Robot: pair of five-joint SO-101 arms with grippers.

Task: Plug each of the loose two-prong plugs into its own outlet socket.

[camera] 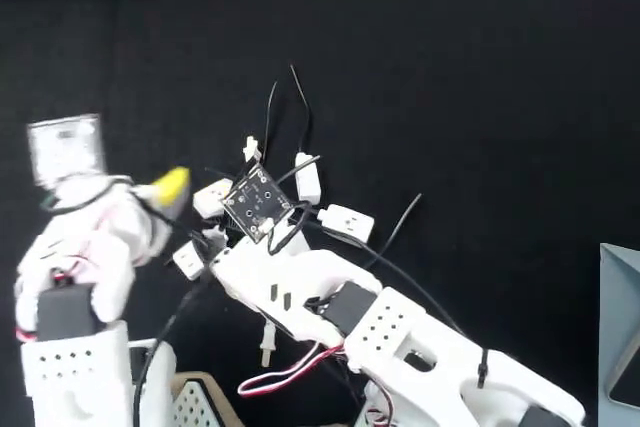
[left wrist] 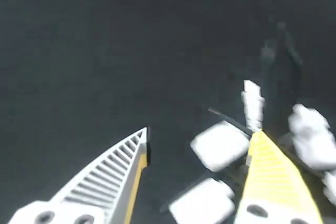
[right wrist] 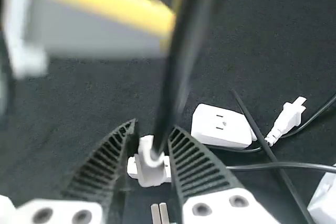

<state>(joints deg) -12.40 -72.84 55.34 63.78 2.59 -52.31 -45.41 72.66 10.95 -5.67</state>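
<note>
My right gripper (right wrist: pixel 152 129) is shut on a white two-prong plug (right wrist: pixel 149 162) whose black cable runs up between the ribbed black fingers (right wrist: pixel 195 167). The plug stands upright over a small white outlet block (right wrist: pixel 135 169); I cannot tell whether its prongs are seated. Beside it lies another white outlet socket (right wrist: pixel 220 126), and a loose plug (right wrist: pixel 287 119) rests farther off. In the high view this gripper (camera: pixel 215 245) sits in a cluster of sockets (camera: pixel 345 222). My left gripper (left wrist: pixel 202 132) hangs open above two outlet blocks (left wrist: pixel 218 144), its yellow fingertip (camera: pixel 172 187) close to the cluster.
Black cables cross the cloth around the sockets. Another loose plug (camera: pixel 267 342) lies under the right arm near the front edge. My left wrist's camera board shows white at the left, and a grey-blue box (camera: pixel 620 317) sits at the right edge.
</note>
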